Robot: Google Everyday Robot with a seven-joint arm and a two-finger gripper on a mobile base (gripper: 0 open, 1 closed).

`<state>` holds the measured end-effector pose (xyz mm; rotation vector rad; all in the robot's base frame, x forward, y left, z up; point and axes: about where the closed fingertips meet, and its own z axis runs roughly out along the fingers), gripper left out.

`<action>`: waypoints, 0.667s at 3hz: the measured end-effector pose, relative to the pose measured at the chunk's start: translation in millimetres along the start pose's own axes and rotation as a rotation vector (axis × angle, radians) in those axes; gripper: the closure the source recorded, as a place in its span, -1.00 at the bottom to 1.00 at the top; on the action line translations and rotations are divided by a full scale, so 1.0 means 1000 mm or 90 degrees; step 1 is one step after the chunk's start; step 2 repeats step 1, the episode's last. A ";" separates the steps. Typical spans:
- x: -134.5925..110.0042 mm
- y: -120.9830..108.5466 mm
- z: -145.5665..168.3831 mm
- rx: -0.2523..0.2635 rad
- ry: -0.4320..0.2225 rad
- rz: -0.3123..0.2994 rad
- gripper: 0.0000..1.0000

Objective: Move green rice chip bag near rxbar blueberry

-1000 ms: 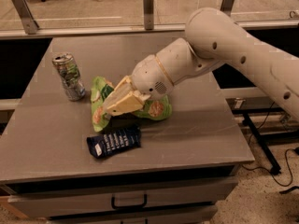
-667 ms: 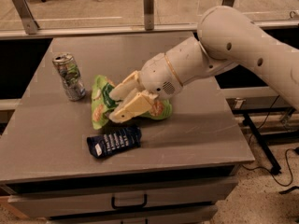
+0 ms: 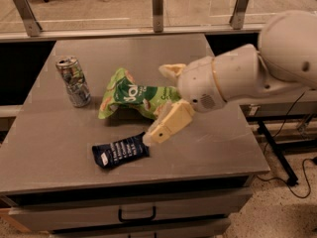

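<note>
Grey counter (image 3: 208,148) carries everything. Gripper (image 3: 159,103) straddles the right end of the bag (image 3: 130,94), spread wide and gripping nothing. Bag lies near the bar (image 3: 120,152), just behind it. Risk: the lower finger (image 3: 171,123), just beside the bar, could knock it away on pulling out.

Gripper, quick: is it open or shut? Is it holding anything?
Gripper: jaws open, one on each side of the green rice chip bag, holding nothing.

Beside the tool (image 3: 159,102), lettering on green rice chip bag (image 3: 130,96) and rxbar blueberry (image 3: 120,152) is illegible.
</note>
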<state>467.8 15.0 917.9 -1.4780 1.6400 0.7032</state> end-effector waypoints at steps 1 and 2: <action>0.024 -0.015 -0.030 0.089 0.006 0.034 -1.00; 0.024 -0.015 -0.030 0.089 0.006 0.034 -1.00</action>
